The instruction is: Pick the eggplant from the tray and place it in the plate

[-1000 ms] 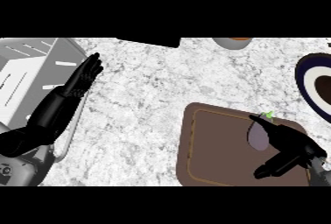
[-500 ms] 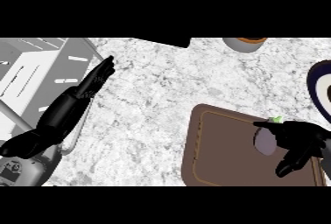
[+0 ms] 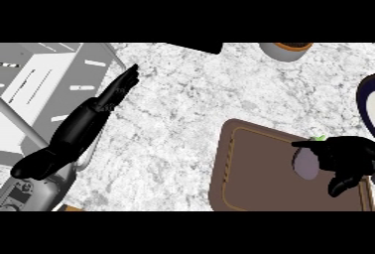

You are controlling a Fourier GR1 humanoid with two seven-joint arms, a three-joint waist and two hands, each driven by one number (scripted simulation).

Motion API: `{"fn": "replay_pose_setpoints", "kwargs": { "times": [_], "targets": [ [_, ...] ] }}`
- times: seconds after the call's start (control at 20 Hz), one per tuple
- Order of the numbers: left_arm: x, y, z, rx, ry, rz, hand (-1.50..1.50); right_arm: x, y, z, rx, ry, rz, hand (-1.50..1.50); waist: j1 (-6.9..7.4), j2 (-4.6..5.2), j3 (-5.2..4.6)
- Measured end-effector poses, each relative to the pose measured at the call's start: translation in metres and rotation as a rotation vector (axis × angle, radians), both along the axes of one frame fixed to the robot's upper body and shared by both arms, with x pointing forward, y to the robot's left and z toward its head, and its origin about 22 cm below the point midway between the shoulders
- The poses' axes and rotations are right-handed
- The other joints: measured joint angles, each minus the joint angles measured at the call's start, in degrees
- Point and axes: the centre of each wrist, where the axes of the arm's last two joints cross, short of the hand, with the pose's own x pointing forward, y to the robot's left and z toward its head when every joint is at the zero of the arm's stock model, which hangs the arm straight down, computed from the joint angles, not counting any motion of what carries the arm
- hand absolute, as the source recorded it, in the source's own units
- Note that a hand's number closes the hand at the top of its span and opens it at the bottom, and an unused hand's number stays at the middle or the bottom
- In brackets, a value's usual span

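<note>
**Eggplant lying on the tray at the right of the frame**

The brown tray (image 3: 253, 173) is seen at the lower right of the frame, lying on the marbled tabletop (image 3: 190, 99). The purple eggplant (image 3: 305, 161) is located on the tray's right part, its green stem pointing toward the top of the frame. The right robot hand (image 3: 344, 156) is open at the right side of the eggplant, so part of it is hidden. Only a dark edge of the plate (image 3: 366, 92) is visible at the right border, above the tray. The left robot hand (image 3: 121, 87) is held open at the upper left, fingers straight, beside a grey rack (image 3: 40, 84).
</note>
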Motion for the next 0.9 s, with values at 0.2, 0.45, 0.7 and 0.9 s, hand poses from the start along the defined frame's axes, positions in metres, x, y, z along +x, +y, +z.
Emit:
{"fn": "replay_pose_setpoints", "kwargs": {
  "times": [0.2,0.45,0.7,0.9],
  "targets": [
    [0.003,-0.002,-0.001,0.004,-0.004,-0.003,0.0,0.004,-0.006,-0.001,0.017,0.036,0.009,-1.5,0.34,0.07,0.04],
    [0.005,-0.005,-0.002,0.001,-0.003,-0.006,0.0,0.008,-0.013,-0.004,0.054,0.068,0.011,-1.5,0.5,-0.04,0.07],
    [0.007,-0.006,-0.003,0.003,0.002,-0.003,0.0,0.011,-0.015,-0.009,0.098,0.096,0.022,-1.5,0.3,-0.29,0.01],
    [0.008,-0.008,-0.003,0.005,0.003,-0.003,0.0,0.013,-0.015,-0.011,0.121,0.115,0.037,-1.5,0.16,-0.46,-0.06]
  ]
}}
